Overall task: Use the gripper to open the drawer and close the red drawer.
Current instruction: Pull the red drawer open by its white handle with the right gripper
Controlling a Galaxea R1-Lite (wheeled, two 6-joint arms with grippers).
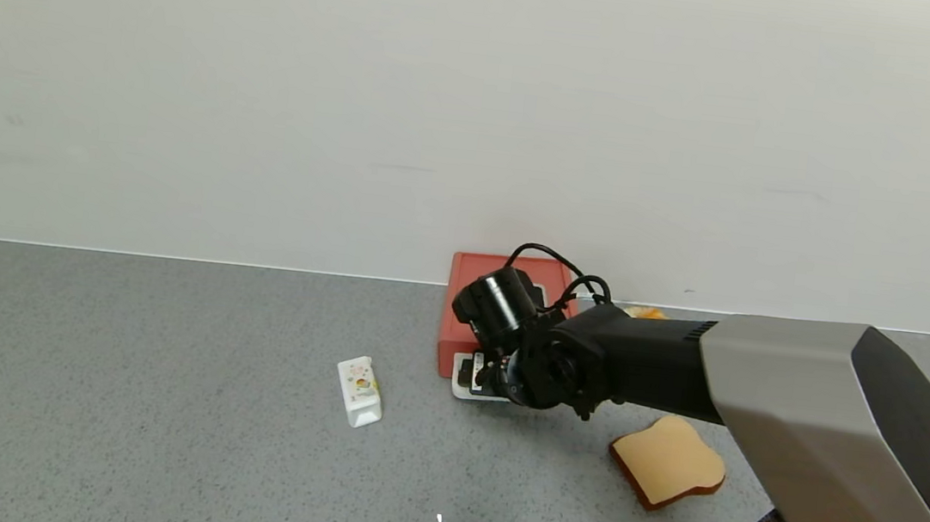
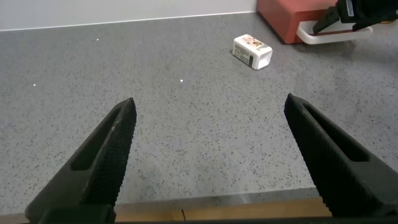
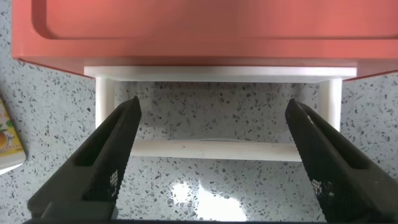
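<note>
Right gripper [image 3: 208,165] hovers w/ fingers spread wide over the white handle [image 3: 211,149] of the red drawer [image 1: 471,322] by the wall, prob. lining up to grab. Left gripper [image 2: 211,158] parked, released too.

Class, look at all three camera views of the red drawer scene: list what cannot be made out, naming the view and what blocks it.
- Head view: the right gripper and its camera cover much of the drawer front and white handle.
- Head view: an orange thing behind the arm is mostly hidden.
- Right wrist view: the drawer's back is cut off by the edge.
- Left wrist view: the carton's print is too small to read.
</note>
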